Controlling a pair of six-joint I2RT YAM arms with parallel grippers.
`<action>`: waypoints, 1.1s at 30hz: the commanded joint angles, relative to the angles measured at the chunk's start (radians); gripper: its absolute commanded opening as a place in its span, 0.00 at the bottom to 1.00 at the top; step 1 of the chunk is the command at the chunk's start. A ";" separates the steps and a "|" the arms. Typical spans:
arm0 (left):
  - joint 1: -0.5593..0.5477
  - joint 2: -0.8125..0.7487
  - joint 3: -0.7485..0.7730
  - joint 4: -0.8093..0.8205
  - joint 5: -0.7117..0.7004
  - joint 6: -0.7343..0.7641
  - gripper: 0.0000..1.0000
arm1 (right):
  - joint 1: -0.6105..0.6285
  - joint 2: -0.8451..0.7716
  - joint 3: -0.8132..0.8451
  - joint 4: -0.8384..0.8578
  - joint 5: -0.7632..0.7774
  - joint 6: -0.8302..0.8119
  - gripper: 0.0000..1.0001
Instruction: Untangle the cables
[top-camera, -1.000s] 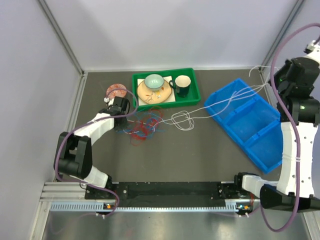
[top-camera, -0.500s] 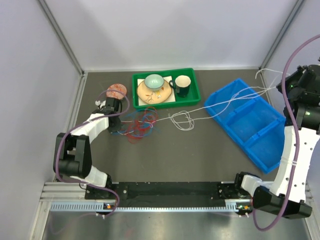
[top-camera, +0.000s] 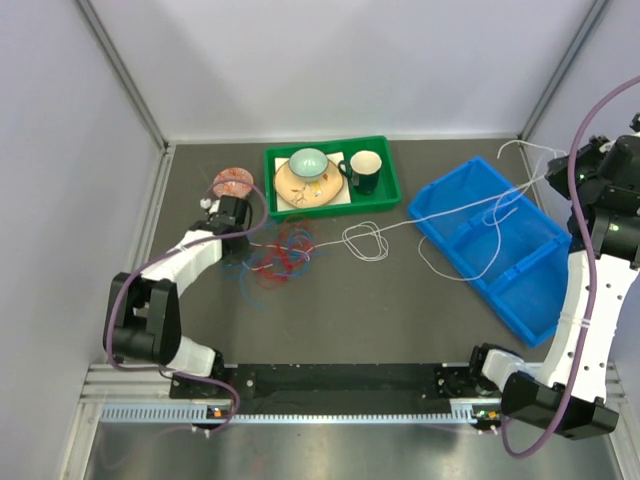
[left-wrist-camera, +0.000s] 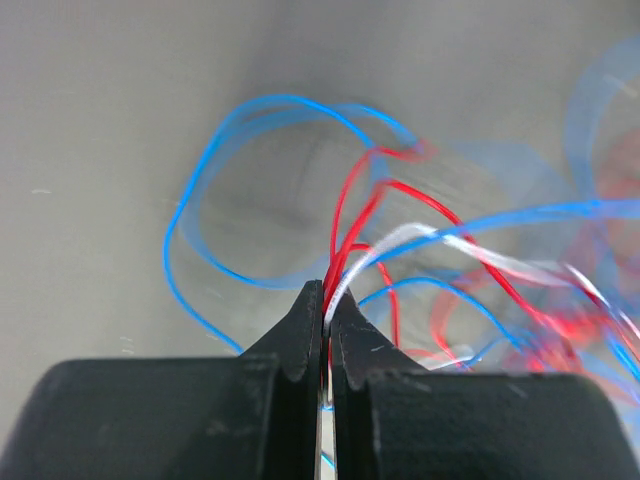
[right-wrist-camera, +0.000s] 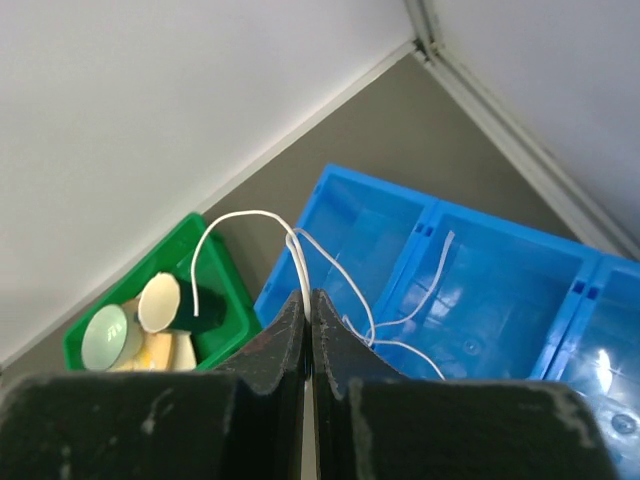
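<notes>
The red cable (top-camera: 283, 256) and the blue cable (top-camera: 246, 268) lie in a loose tangle at the left middle of the table. The white cable (top-camera: 365, 240) runs from the tangle through a loop and over the blue bin, up to my right gripper (top-camera: 562, 165). My left gripper (top-camera: 250, 232) is at the tangle's left edge. In the left wrist view it (left-wrist-camera: 326, 300) is shut on red cable strands (left-wrist-camera: 345, 225) and the white cable (left-wrist-camera: 400, 238), with blue cable loops (left-wrist-camera: 185, 215) beyond. In the right wrist view my right gripper (right-wrist-camera: 307, 300) is shut on the white cable (right-wrist-camera: 300, 255), held high.
A green tray (top-camera: 385, 195) with a plate, a bowl and a dark mug stands at the back middle. A blue divided bin (top-camera: 520, 290) lies at the right, also in the right wrist view (right-wrist-camera: 480, 290). A round pink disc (top-camera: 232, 181) lies by the left gripper. Walls enclose the table.
One end of the white cable has come free and now hangs down onto the table beside the blue bin. My left gripper shifted left and then back right, dragging the tangle slightly.
</notes>
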 joint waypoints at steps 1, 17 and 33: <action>-0.117 -0.081 0.011 0.055 0.017 0.046 0.00 | -0.002 -0.048 0.000 0.063 -0.101 0.031 0.00; -0.262 -0.155 0.200 -0.053 0.001 0.155 0.99 | 0.044 -0.102 -0.016 0.041 -0.136 0.025 0.00; -0.487 0.192 0.390 0.022 0.001 0.008 0.86 | 0.061 -0.108 -0.042 0.041 -0.141 0.014 0.00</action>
